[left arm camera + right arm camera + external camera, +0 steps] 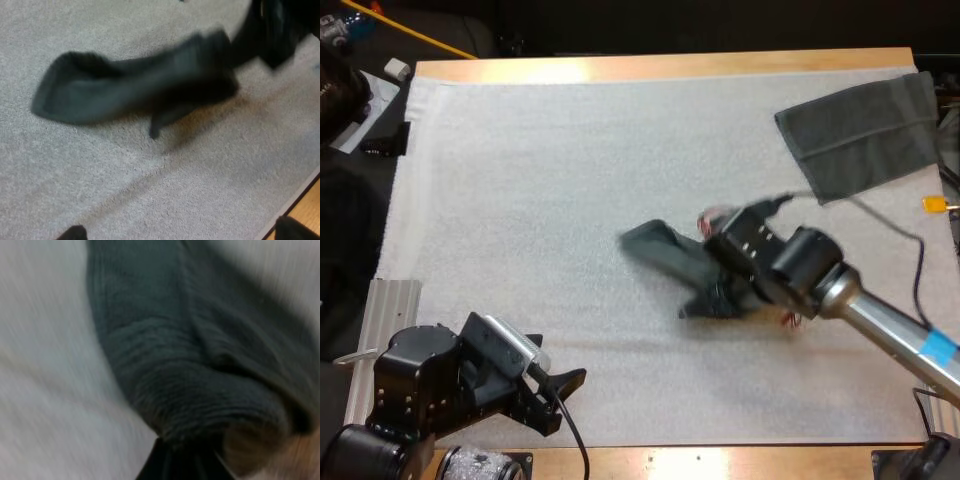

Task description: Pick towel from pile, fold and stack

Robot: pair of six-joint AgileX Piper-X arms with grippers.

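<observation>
1 folded towel (860,135) is lying far right; right gripper (175,462) is clamping a crumpled towel (655,250), left gripper (560,390) is gaping empty; folding, stacking are remaining.

Nothing written can be read anywhere. The crumpled towel (662,252), the folded towel (860,135) at the far right and the white mat (540,200) bear no legible marks.

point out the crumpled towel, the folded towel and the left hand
crumpled towel (668,256), high view, middle of its visible part
folded towel (865,125), high view, middle of its top face
left hand (568,400), high view, midway between its fingertips
</observation>
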